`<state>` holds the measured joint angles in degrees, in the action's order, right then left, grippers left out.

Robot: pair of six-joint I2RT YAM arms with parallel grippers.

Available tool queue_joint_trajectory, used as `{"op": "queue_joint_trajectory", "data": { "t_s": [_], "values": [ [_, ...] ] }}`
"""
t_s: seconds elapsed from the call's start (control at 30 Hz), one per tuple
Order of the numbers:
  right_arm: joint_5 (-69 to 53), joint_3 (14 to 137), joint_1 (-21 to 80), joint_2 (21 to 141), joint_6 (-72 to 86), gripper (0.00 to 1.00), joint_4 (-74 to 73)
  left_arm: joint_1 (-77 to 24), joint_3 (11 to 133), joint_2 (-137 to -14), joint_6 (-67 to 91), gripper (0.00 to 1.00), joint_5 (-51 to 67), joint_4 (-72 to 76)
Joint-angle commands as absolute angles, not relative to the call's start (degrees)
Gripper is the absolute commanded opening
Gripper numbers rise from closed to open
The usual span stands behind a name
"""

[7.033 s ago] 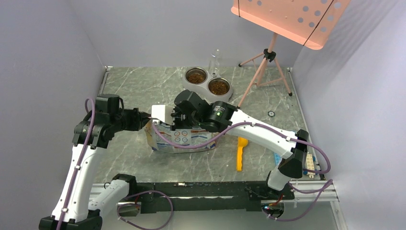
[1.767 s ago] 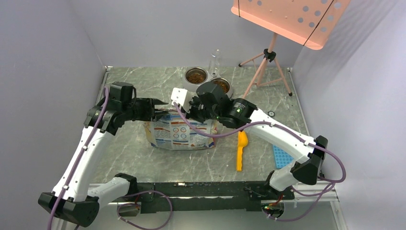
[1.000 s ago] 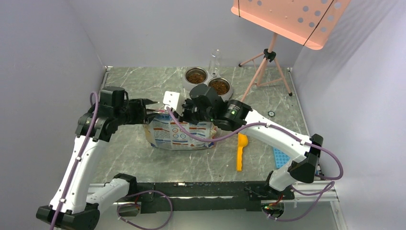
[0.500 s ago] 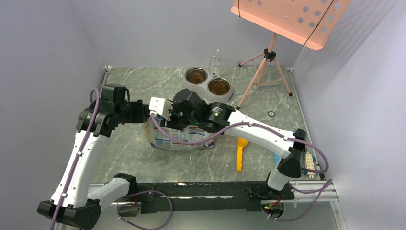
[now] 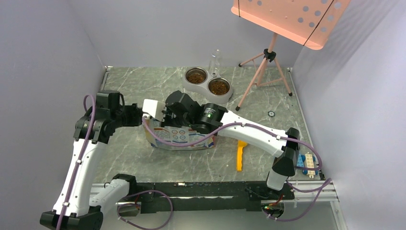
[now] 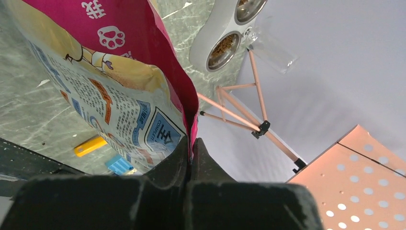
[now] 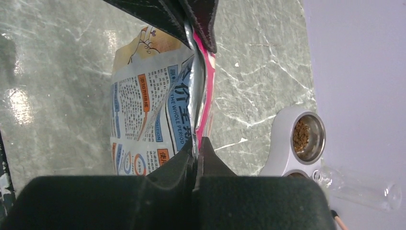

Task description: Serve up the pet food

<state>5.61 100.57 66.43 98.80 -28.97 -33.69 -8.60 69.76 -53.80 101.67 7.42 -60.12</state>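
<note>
Both arms grip the top of the upright pink, red and blue printed bag (image 5: pixel 179 137) on the grey marbled worktop (image 5: pixel 129 86).
The left jaws are pressed tight together on the bag's pink upper edge. The right jaws are clamped on the same edge just beside them, coming in from the opposite side. The small dark-brown dry kibble pet food (image 5: pixel 196 75) lies in the two round steel bowls of a white double feeder (image 5: pixel 206 82) at the far side, apart from the bag. A yellow plastic scoop (image 5: pixel 241 153) lies flat to the bag's right.
</note>
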Motion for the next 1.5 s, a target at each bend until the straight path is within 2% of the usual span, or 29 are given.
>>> {"op": "queue_joint_trajectory", "data": {
  "t_s": [0.0,0.07,0.1,0.3,0.37,0.4,0.47,0.7,0.77,0.8,0.83,0.87,1.1,1.13,1.17,1.2,1.23,1.27,1.47],
  "values": [
    [6.1,102.6,68.8,98.9,-29.2,0.0,-31.6,-8.3,73.2,-54.1,100.5,0.0,4.7,-60.6],
    [6.6,103.9,68.8,100.1,-28.7,0.24,-30.7,-8.3,75.5,-55.1,99.8,0.0,4.6,-63.1],
    [6.4,104.5,68.8,100.6,-28.4,0.29,-30.1,-8.3,75.6,-55.1,99.8,0.0,5.3,-63.1],
    [5.8,110.7,69.4,106.8,-30.2,0.32,-29.0,-7.8,72.5,-53.8,101.3,0.0,11.2,-59.6],
    [6.4,111.1,69.4,107.4,-30.9,0.3,-27.5,-5.9,72.6,-53.4,100.9,0.0,12.7,-59.8],
    [7.4,110.9,69.4,107.6,-31.4,0.25,-26.6,-4.4,72.6,-53.1,100.7,0.0,14.6,-60.3],
    [9.4,111.8,69.4,108.6,-32.5,0.0,-27.3,-2.2,71.2,-52.4,100.3,0.0,19.3,-59.0],
    [16.8,106.0,68.9,105.8,-34.1,0.0,-28.4,-1.2,73.2,-53.4,99.5,0.0,22.5,-63.8],
    [19.3,105.8,68.5,105.7,-33.0,0.25,-28.0,-1.0,74.2,-53.8,98.6,0.0,21.8,-64.7],
    [19.1,104.9,68.4,105.0,-33.7,0.27,-27.9,-1.0,74.4,-54.0,98.6,0.0,21.7,-64.9],
    [18.8,103.8,68.5,104.1,-34.5,0.22,-27.5,-1.1,74.4,-54.1,98.7,0.0,21.8,-65.0],
    [19.5,103.1,68.5,103.6,-34.0,0.01,-27.3,-1.0,74.2,-54.0,98.9,0.0,21.7,-65.0],
    [19.4,96.2,67.2,97.7,-33.2,0.0,-28.4,-0.7,73.3,-52.7,100.7,0.0,19.5,-63.6],
    [19.6,95.8,67.0,97.3,-33.0,0.14,-28.7,-0.6,73.6,-52.8,100.4,0.0,19.5,-64.1],
    [19.5,95.3,66.9,97.0,-33.0,0.2,-29.0,-0.5,74.0,-52.9,100.1,0.0,19.3,-64.6],
    [19.3,94.5,66.8,96.6,-33.3,0.19,-29.0,-0.4,74.2,-52.9,99.9,0.0,19.2,-65.1],
    [18.5,93.9,66.6,96.1,-33.5,0.05,-29.0,-0.3,74.2,-52.8,99.9,0.0,19.0,-65.3],
    [17.9,93.8,66.4,95.9,-33.3,0.0,-29.8,-0.3,74.1,-52.6,100.0,0.0,18.8,-65.3],
    [16.5,90.3,65.5,92.4,-31.6,0.0,-30.0,-0.2,73.9,-52.1,99.7,0.0,17.3,-66.7]
  ]
}}
